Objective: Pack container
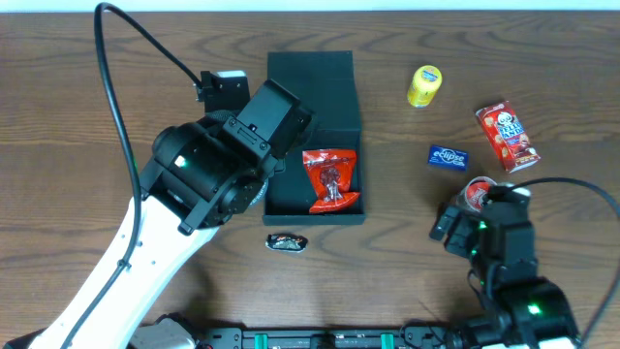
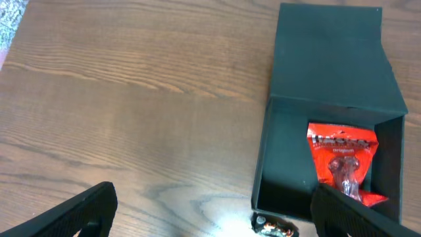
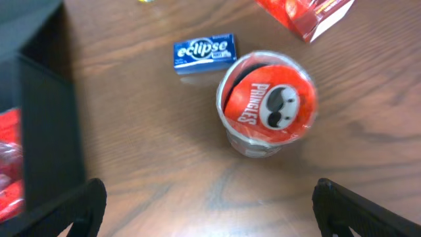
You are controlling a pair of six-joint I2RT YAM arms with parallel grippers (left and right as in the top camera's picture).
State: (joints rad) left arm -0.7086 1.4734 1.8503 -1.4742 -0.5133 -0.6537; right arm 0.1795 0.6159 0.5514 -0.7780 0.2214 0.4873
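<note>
The dark container (image 1: pixel 346 136) lies open in the middle of the table, lid (image 1: pixel 310 73) flat behind it; it also shows in the left wrist view (image 2: pixel 276 151). A red snack bag (image 1: pixel 330 179) lies inside it, also seen in the left wrist view (image 2: pixel 342 158). My left gripper (image 2: pixel 210 224) is open and empty over the table left of the box. My right gripper (image 3: pixel 210 217) is open and empty, just in front of a small Pringles can (image 3: pixel 266 105), which the overhead view (image 1: pixel 477 190) shows too. A small dark wrapped candy (image 1: pixel 288 242) lies in front of the box.
A blue Eclipse gum pack (image 1: pixel 448 157) (image 3: pixel 205 52), a red snack box (image 1: pixel 507 135) and a yellow round tub (image 1: pixel 424 85) lie on the right side of the table. The left arm's body covers the box's left part in the overhead view.
</note>
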